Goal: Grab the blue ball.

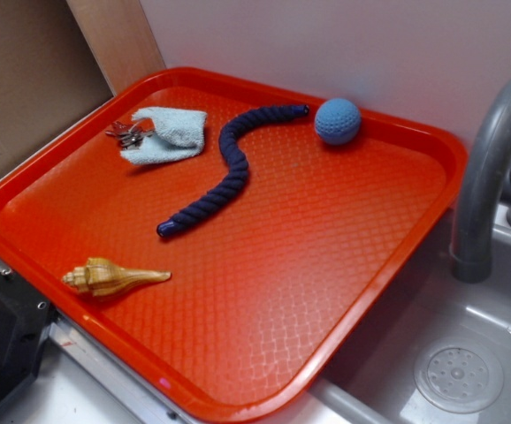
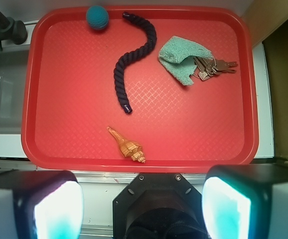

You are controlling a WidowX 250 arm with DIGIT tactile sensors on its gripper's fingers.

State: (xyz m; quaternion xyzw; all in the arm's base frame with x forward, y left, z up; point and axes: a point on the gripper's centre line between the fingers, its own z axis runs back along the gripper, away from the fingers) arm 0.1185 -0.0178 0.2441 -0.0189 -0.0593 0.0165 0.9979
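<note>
The blue ball is a small light-blue crocheted ball. It sits at the far edge of the red tray, next to one end of the navy rope. In the wrist view the blue ball lies at the tray's top left corner. My gripper is open and empty, high above the counter in front of the tray's near edge, far from the ball. Its two fingers frame the bottom of the wrist view. The gripper does not show in the exterior view.
A pale blue folded cloth lies over a bunch of keys at the tray's far left. A tan seashell lies near the tray's front edge. A grey sink with faucet and drain is on the right. The robot base is below the gripper.
</note>
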